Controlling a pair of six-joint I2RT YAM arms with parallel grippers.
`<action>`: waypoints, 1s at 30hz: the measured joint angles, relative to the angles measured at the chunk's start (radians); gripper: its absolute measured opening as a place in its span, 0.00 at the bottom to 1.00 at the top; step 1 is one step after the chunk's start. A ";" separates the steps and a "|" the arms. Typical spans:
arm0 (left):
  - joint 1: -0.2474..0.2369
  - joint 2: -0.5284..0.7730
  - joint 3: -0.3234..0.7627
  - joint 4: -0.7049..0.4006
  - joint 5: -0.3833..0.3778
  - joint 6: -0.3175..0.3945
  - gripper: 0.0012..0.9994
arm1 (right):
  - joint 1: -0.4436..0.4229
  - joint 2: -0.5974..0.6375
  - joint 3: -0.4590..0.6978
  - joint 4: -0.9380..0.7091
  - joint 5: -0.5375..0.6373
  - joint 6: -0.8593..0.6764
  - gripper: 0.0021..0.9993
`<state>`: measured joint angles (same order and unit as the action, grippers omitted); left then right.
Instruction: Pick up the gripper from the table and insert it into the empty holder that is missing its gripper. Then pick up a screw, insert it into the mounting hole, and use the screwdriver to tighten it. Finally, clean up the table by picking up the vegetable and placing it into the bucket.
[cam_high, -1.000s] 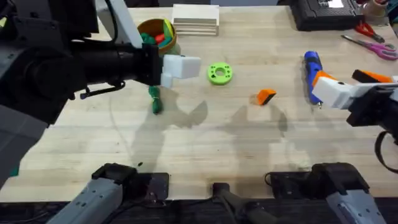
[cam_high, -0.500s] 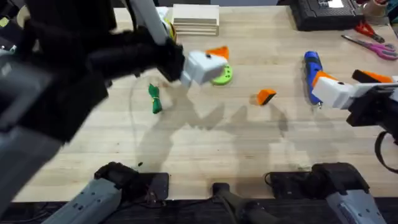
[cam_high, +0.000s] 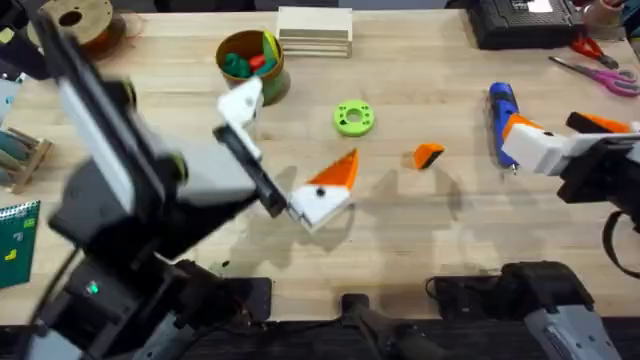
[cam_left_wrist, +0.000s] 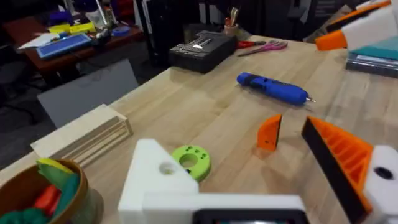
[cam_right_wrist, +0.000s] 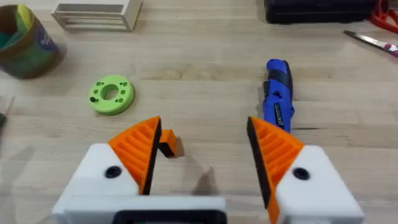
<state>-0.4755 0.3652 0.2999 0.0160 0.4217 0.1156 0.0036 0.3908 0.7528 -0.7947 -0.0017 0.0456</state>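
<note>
On the table (cam_high: 400, 240) nothing of the task looks done. The left gripper (cam_high: 285, 150) stands released with its bare holder (cam_left_wrist: 155, 180) unfilled; the right gripper (cam_right_wrist: 205, 155) is spread wide, empty. The bucket (cam_high: 250, 62) and screwdriver (cam_high: 500, 105) lie untouched, as does the loose gripper (cam_high: 428, 156). The vegetable is probably hidden under the arm.

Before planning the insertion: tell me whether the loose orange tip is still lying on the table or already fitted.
Out, lying loose on the table: the orange tip sits alone between the green ring and the blue screwdriver, and the left gripper's one mount is bare white.
</note>
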 joint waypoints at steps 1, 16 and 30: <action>0.000 -0.040 -0.030 0.003 0.000 -0.004 0.99 | 0.000 0.000 0.000 0.000 0.000 0.000 0.81; 0.000 -0.361 -0.252 -0.027 0.001 -0.079 0.99 | 0.000 0.000 0.000 0.000 0.000 0.000 0.81; 0.000 -0.360 -0.287 -0.080 0.057 -0.091 0.99 | 0.000 0.000 0.000 0.000 0.000 0.000 0.81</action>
<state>-0.4751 0.0051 0.0132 -0.0644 0.4785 0.0250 0.0036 0.3908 0.7528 -0.7948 -0.0017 0.0457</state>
